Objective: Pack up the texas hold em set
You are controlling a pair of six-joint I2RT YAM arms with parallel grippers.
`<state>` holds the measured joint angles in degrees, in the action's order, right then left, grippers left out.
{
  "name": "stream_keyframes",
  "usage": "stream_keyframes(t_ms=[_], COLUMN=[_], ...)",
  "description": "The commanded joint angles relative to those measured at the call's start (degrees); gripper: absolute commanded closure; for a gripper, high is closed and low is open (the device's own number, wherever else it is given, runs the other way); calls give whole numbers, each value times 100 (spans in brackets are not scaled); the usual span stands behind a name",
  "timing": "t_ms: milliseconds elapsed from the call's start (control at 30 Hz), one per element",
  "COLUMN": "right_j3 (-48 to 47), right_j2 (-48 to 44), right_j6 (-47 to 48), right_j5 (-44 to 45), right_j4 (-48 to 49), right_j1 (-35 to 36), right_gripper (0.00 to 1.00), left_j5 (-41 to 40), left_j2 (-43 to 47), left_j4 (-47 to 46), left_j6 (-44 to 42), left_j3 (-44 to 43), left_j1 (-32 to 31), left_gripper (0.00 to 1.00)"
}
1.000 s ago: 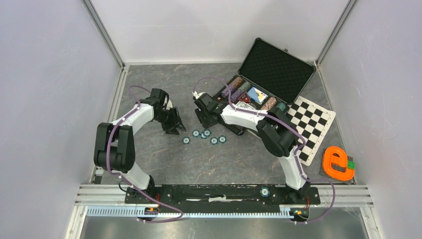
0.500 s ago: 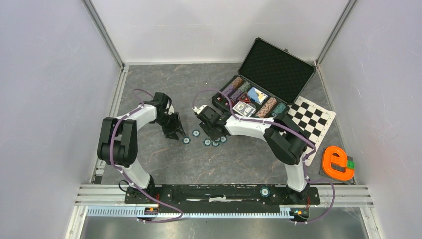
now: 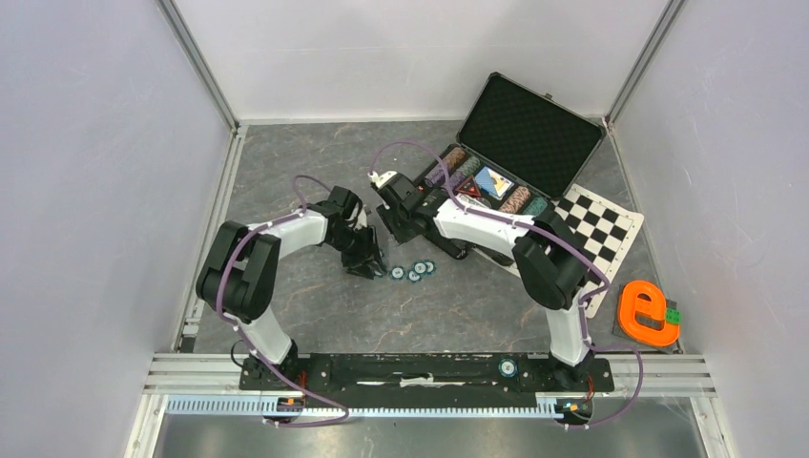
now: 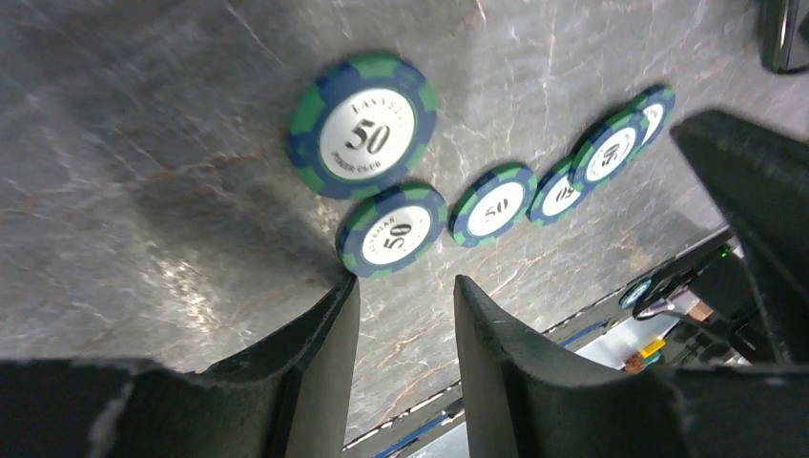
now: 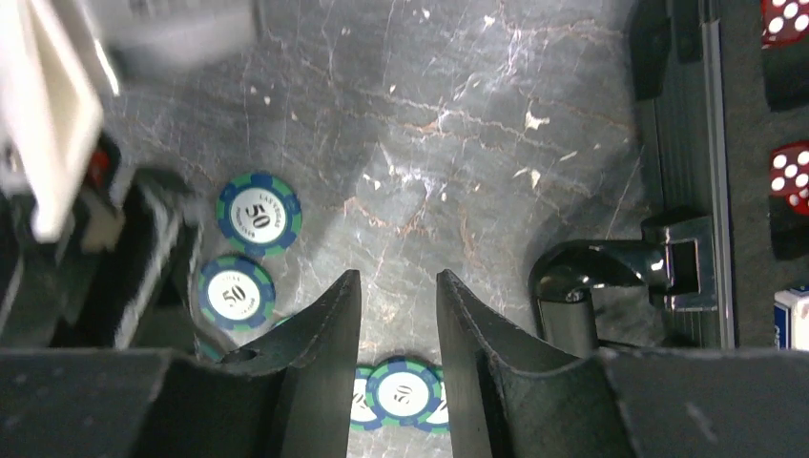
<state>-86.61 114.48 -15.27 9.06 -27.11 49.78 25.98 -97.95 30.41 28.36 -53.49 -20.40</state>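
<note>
Overhead, I see the case (image 3: 529, 134) lying open at far right, with teal chips (image 3: 412, 272) loose on the table (image 3: 315, 315) before it. Left wrist: my left gripper (image 4: 405, 296) stands parted and empty, just beside the chip row. Right wrist: my right gripper (image 5: 398, 286) is parted and empty, with chips around its tips and the case alongside.

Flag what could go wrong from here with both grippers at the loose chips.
Left gripper and right gripper, both open and empty, crowd the same chips; they could collide.
The chips lie flat on the table, some overlapping, so a pinch may slip or scatter them.
The right gripper sits close to the case handle and might nudge the case.
</note>
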Motion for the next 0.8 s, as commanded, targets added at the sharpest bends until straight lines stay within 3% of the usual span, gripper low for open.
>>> stream_keyframes(t_ms=[0,367,533,767], right_j3=[-317,-1789,-2485,-1869], right_j2=[332,1442,1983,1883], right_j6=[-127,-192,-42,246], right_j5=[-313,-681,-413,-169], right_j4=[219,248,-137,-374], right_j1=[-23,145,342,569], right_gripper=[59,58,58,59], left_j5=[-162,-136,-313,-378], left_j2=[426,1753,1973,1963], left_j4=[-38,953,993,993], left_j6=[186,-375,-471,-559], left_j3=[190,63,119,46], left_j1=[86,1787,2009,2032], left_gripper=[53,50,49,46])
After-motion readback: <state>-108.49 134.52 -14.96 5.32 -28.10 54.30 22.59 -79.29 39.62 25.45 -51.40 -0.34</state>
